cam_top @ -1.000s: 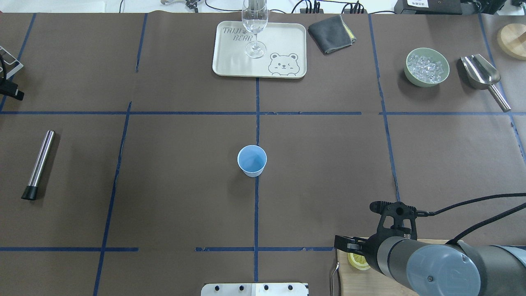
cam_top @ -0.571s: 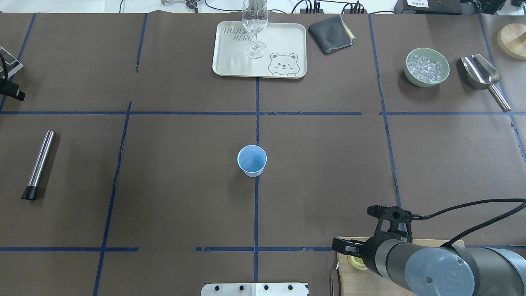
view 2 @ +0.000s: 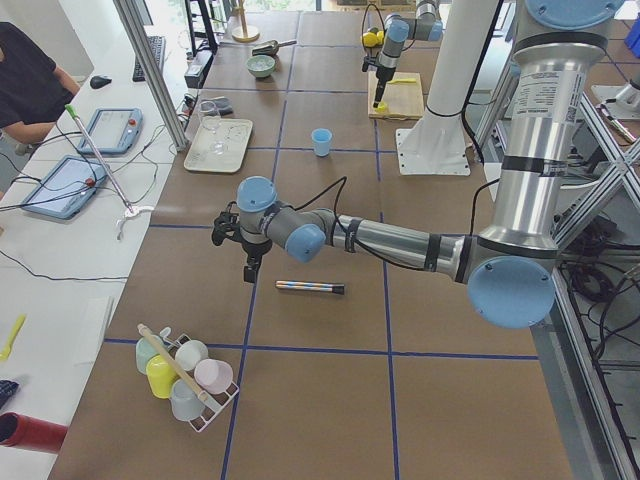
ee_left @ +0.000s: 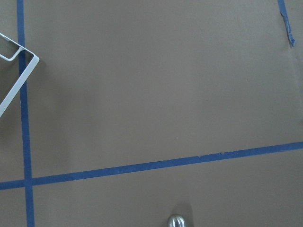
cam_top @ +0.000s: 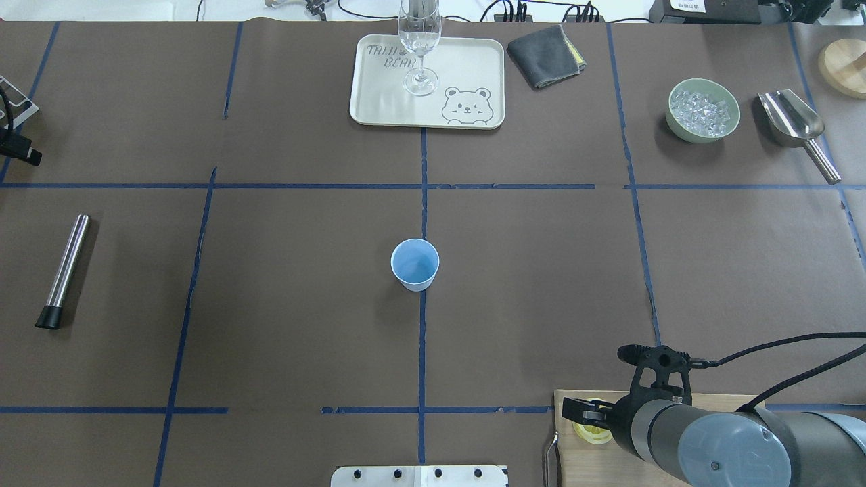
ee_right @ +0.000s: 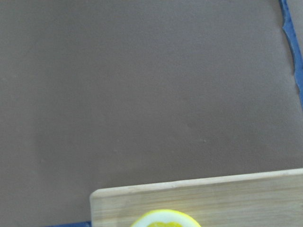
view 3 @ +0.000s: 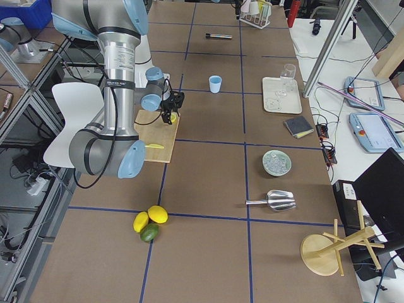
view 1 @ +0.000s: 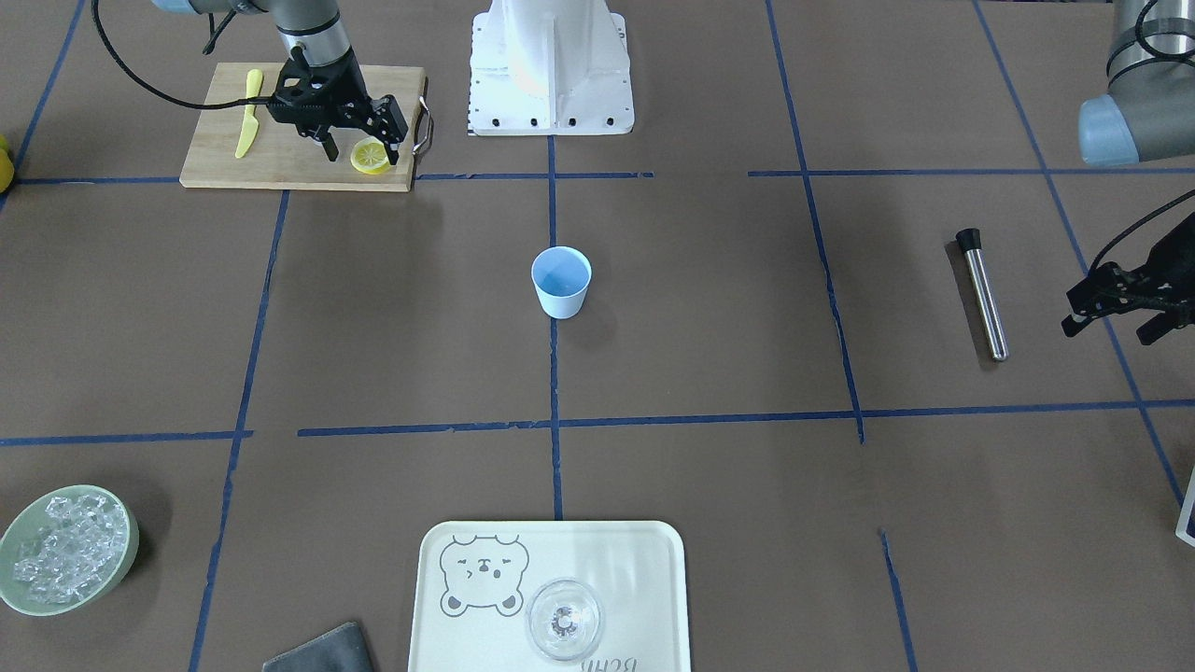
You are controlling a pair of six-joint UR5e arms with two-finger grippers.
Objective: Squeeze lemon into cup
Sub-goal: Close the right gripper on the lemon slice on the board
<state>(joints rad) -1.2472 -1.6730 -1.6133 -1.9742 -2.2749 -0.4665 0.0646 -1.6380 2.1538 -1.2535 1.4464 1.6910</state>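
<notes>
The lemon (view 1: 371, 157) is a cut yellow half lying on the wooden cutting board (view 1: 280, 161) at the table's near right corner. It also shows in the overhead view (cam_top: 590, 431) and at the bottom edge of the right wrist view (ee_right: 165, 219). My right gripper (view 1: 364, 142) is open just above it, one finger on each side; the overhead view (cam_top: 590, 414) shows it partly covering the lemon. The light blue cup (cam_top: 415, 264) stands upright at the table's centre, far from both grippers. My left gripper (view 1: 1116, 317) hovers open and empty at the far left.
A steel rod with a black tip (cam_top: 64, 270) lies left. A slim yellow knife (view 1: 247, 117) lies on the board. At the back are a tray (cam_top: 379, 101) with a stemmed glass (cam_top: 419, 40), a grey cloth (cam_top: 544, 54), an ice bowl (cam_top: 702, 110) and a scoop (cam_top: 791, 118).
My right gripper has shifted slightly right and toward the near edge, settling over the lemon. The cup and my left gripper have not moved.
</notes>
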